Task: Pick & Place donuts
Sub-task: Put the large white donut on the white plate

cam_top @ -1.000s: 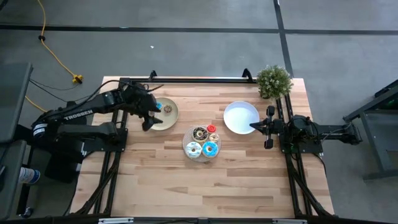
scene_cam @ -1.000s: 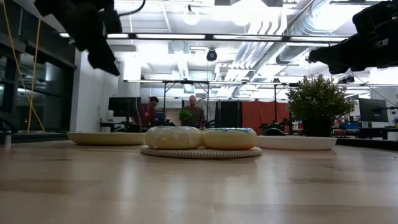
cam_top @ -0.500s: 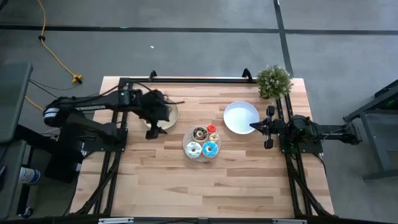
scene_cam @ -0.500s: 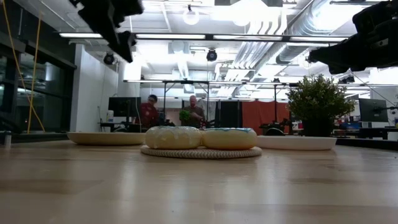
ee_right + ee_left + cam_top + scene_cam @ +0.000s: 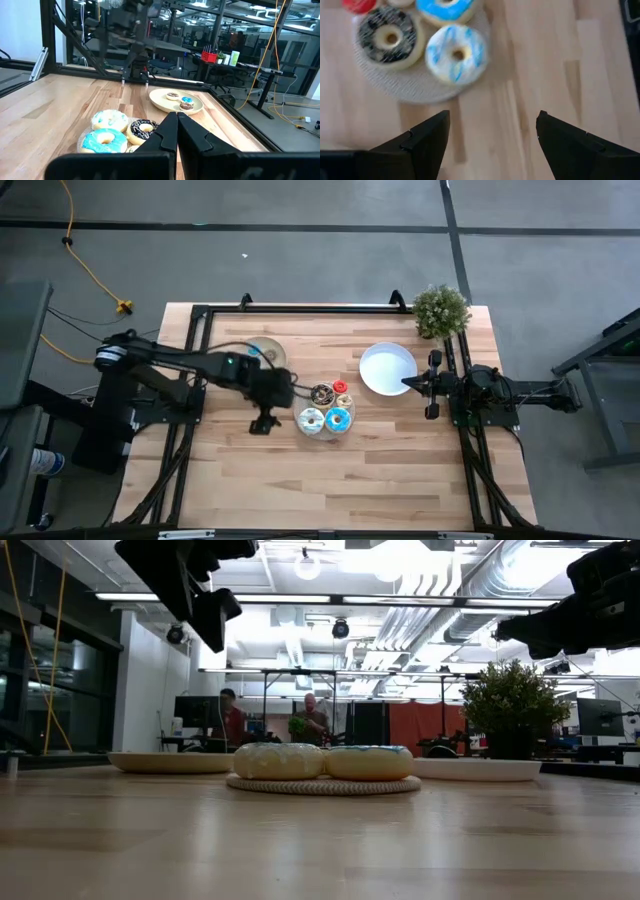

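Right gripper (image 5: pixel 177 131) fingers pressed together at 6 o'clock, blue-iced donuts (image 5: pixel 106 134) and chocolate donut (image 5: pixel 143 129) on a woven mat just ahead, tan plate (image 5: pixel 158 100) with three small donuts farther off, left arm (image 5: pixel 127 30) above the table (image 5: pixel 45 107) toward 11 o'clock.

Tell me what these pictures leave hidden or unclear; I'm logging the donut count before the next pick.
- High view: the left arm covers much of the tan plate, so its donuts can't be counted.
- Low view: the woven mat shows two donuts edge-on; any behind them are hidden.
- Left wrist view: the red donut is cut by the edge.
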Action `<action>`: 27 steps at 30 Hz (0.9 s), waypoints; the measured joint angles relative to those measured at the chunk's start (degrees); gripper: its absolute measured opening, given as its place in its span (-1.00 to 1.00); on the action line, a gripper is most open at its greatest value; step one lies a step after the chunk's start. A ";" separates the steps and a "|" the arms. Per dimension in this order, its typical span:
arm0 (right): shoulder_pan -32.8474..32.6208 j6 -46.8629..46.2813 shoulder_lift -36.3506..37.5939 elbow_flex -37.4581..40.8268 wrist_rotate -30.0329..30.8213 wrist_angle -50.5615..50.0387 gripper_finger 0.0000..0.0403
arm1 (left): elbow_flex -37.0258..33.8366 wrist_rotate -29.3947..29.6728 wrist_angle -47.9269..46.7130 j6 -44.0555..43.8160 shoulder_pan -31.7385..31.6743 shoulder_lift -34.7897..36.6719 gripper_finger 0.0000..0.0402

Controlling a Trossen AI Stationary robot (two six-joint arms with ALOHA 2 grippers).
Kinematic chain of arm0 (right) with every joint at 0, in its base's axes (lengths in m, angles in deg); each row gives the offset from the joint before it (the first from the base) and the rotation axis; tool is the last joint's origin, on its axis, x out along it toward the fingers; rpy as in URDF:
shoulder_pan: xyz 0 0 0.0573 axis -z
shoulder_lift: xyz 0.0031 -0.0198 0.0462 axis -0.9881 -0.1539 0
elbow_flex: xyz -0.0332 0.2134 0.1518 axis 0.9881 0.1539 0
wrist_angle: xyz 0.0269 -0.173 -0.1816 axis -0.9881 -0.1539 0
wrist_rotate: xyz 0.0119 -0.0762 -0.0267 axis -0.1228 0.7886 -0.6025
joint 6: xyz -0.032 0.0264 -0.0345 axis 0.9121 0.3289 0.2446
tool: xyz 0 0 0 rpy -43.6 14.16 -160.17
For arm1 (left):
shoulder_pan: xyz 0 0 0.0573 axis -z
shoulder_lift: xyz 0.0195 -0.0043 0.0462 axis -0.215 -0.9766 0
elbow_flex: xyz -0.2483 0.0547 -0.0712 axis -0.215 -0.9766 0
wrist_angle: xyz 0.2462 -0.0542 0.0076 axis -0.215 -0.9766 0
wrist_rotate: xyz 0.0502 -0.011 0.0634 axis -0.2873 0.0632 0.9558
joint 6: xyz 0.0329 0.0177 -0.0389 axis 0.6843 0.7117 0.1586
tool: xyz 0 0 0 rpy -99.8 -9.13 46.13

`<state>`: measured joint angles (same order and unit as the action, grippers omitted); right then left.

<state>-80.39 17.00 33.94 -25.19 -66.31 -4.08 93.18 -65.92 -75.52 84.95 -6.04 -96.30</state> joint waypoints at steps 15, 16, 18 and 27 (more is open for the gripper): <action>-0.01 0.00 0.00 0.00 0.00 0.00 -1.00 | -0.09 4.63 10.84 3.18 7.30 -10.70 0.43; -0.01 0.01 -0.01 0.00 0.00 0.00 -1.00 | -0.09 5.18 11.83 3.23 7.34 -11.18 0.43; 0.00 0.00 0.00 0.00 0.00 0.00 -1.00 | -0.07 5.75 13.19 3.29 7.29 -12.13 0.43; 0.00 0.02 0.00 0.00 0.00 -0.02 -1.00 | -0.07 6.20 17.55 3.52 7.10 -16.26 0.43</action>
<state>-80.39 17.01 33.94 -25.19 -66.31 -4.10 93.11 -59.72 -57.97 88.46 1.06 -112.56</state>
